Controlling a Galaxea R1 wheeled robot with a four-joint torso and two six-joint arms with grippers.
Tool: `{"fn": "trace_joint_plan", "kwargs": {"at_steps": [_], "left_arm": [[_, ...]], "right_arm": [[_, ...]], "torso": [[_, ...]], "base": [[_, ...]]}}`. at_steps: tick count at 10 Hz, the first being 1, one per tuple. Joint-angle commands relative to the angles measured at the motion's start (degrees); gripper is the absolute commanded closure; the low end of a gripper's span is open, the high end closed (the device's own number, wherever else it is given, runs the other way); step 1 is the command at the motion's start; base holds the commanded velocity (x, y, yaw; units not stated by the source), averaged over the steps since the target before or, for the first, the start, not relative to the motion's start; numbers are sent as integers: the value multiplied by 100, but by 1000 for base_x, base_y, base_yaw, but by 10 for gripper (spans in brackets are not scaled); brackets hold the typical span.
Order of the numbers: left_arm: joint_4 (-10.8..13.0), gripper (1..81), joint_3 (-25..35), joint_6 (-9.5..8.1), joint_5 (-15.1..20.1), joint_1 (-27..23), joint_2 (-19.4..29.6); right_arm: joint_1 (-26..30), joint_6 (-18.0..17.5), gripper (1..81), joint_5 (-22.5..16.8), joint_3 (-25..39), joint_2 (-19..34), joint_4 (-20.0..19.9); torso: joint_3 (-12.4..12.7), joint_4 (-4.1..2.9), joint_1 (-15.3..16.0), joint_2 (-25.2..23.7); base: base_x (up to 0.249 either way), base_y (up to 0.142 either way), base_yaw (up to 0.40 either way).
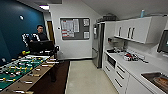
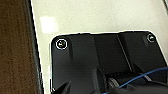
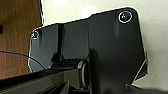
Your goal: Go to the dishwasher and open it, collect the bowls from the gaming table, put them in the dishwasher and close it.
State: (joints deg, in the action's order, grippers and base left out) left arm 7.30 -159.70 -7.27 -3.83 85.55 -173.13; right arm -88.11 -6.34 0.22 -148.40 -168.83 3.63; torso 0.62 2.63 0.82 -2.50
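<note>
Along the white counter (image 1: 140, 66) we see a run of white drawer fronts (image 1: 120, 77) and one dark built-in appliance (image 1: 111, 60) under the worktop. We cannot tell which of these, if any, is the dishwasher. That run lies well ahead of both pincers and off to the right pincer's side, on the near side of a steel fridge (image 1: 98, 45). On the left pincer's side stands the green-field football table (image 1: 17, 68), with a person (image 1: 40, 33) at a control rig behind it. The left pincer (image 2: 82, 88) hangs over pale floor (image 2: 100, 17), just beside the edge of brown carpet (image 2: 15, 50). The right pincer (image 3: 100, 87) hangs over the same seam. We cannot tell whether either pincer is released or clenched.
</note>
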Motion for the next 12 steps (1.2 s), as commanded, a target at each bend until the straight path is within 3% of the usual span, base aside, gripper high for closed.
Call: {"fn": "trace_joint_plan", "kwargs": {"at_steps": [1,12], "left_arm": [[-18,10,-27,32,286,-333,33],[-18,10,-27,32,286,-298,68]], "right_arm": [[325,-16,10,-277,31,31,-21],[280,-25,10,-277,40,22,-20]], "torso": [[0,0,0,0],[0,0,0,0]], "base": [[0,0,350],[0,0,350]]}}
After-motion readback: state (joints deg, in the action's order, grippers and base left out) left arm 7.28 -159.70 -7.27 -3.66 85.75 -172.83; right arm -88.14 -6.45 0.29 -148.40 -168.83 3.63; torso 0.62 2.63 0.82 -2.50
